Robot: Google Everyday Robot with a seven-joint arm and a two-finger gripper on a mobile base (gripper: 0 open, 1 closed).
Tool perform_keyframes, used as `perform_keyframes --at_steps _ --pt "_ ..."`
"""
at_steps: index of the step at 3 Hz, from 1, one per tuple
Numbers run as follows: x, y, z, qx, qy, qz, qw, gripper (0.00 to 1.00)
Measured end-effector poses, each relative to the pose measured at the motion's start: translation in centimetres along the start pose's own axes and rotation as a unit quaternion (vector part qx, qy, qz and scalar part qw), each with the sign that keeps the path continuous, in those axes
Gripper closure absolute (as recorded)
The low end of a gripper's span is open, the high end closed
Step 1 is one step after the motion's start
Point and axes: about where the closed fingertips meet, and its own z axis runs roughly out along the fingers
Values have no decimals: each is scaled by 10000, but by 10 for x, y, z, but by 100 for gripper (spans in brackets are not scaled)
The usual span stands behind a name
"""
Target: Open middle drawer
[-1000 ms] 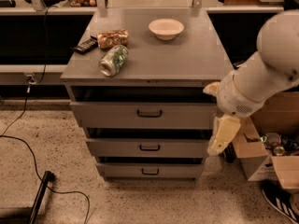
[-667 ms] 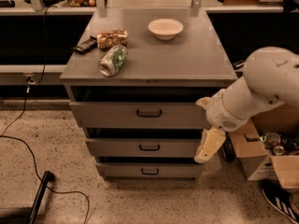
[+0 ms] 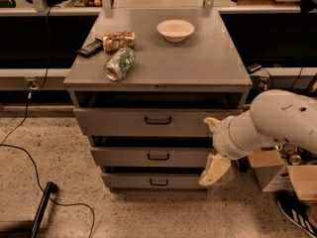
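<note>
Tool (image 3: 212,156) by middle drawer (image 3: 126,157), speckled floor (image 3: 148,213)

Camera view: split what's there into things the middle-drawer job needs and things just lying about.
For the job:
middle drawer
gripper, low by the cabinet's right front corner, off the drawer's handle

Lying about:
white bowl, can on its side, snack bag and dark flat gadget, all on the cabinet top
top drawer
bottom drawer
cardboard box on the floor

Cream tool (image 3: 210,175) near grey middle drawer (image 3: 124,156), black handle (image 3: 158,156), white bowl (image 3: 175,29), speckled floor (image 3: 64,152)
</note>
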Motion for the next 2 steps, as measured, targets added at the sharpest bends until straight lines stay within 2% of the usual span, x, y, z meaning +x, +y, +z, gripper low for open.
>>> perform_keyframes --at_steps 1,2 --pt "-8 17 37 -426 -20 -205 9989 0" --pt "-6 48 80 -559 184 -522 9969 0"
